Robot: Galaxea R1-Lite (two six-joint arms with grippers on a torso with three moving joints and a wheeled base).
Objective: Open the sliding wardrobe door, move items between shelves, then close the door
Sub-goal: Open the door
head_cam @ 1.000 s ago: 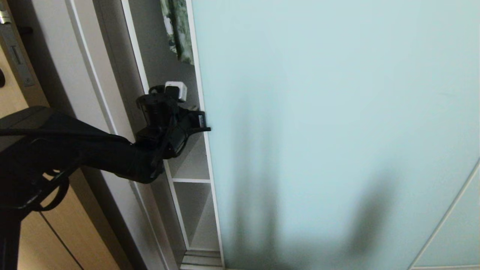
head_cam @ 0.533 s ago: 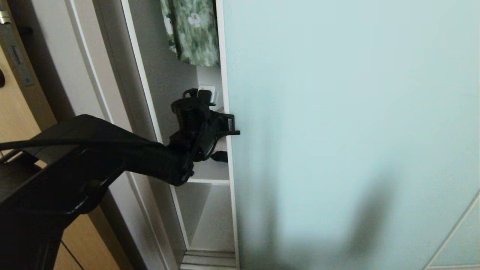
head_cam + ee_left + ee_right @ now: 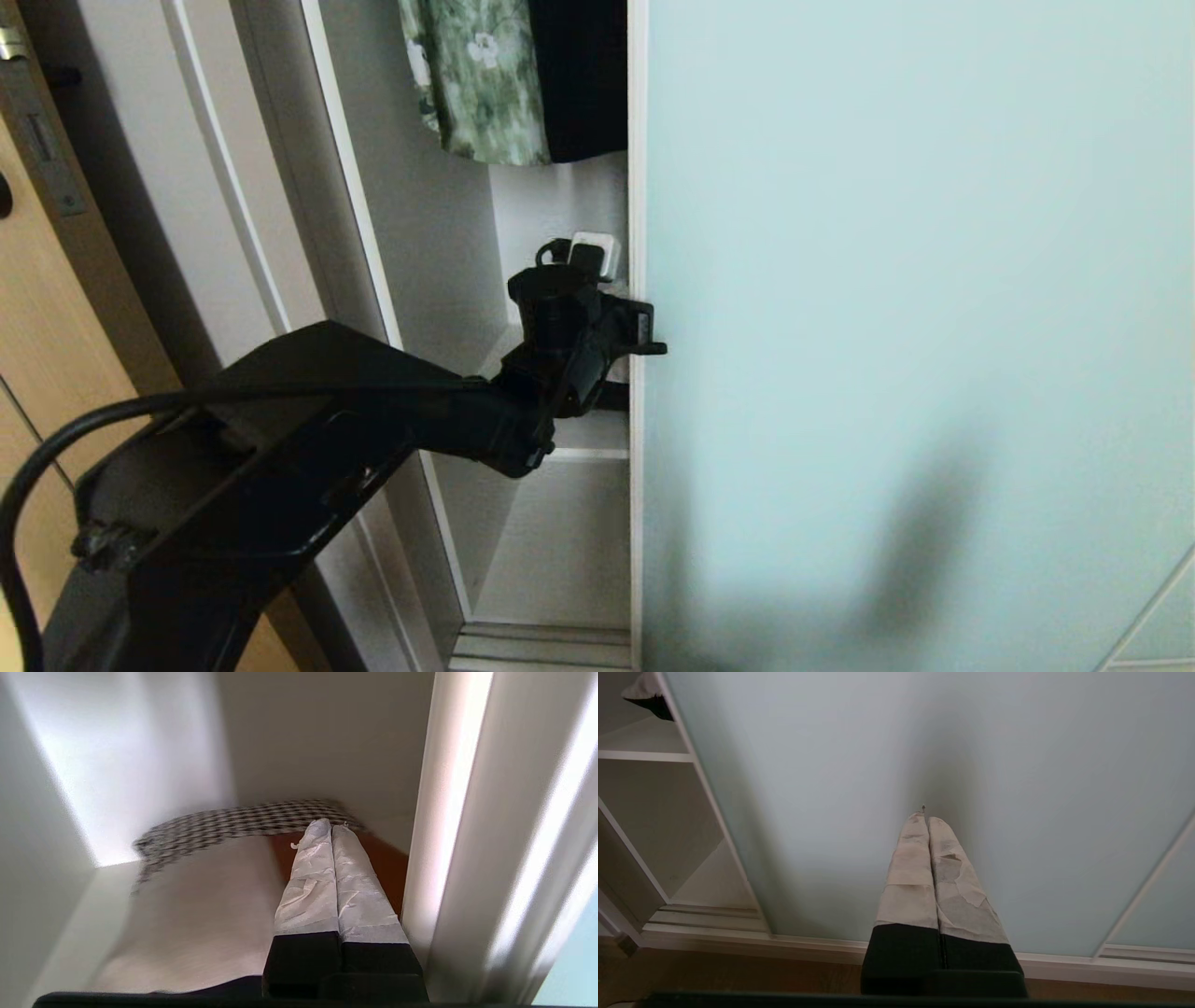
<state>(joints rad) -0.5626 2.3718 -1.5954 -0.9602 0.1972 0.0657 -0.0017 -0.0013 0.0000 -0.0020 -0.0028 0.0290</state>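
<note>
The sliding wardrobe door (image 3: 915,280), frosted pale aqua glass, stands partly open. My left arm (image 3: 560,345) reaches into the gap, pressed against the door's white left edge (image 3: 638,420). The left gripper (image 3: 331,823) is shut and holds nothing. It sits beside the door frame (image 3: 462,835), above a cushion (image 3: 201,896) with a houndstooth band, a beige patch and a rust patch. The cushion lies on a white shelf (image 3: 70,914). Below it is another shelf compartment (image 3: 560,560). My right gripper (image 3: 924,817) is shut and empty, low down and facing the door glass (image 3: 878,765).
A green floral garment (image 3: 476,75) and a black one (image 3: 583,75) hang in the wardrobe above the shelves. A tan wooden door (image 3: 37,308) stands at the far left. The ridged floor track (image 3: 541,646) runs below the opening, next to wooden floor (image 3: 738,970).
The sliding door has moved to the right and the gap has widened, uncovering the black garment. My left arm has travelled right with the door's edge.
</note>
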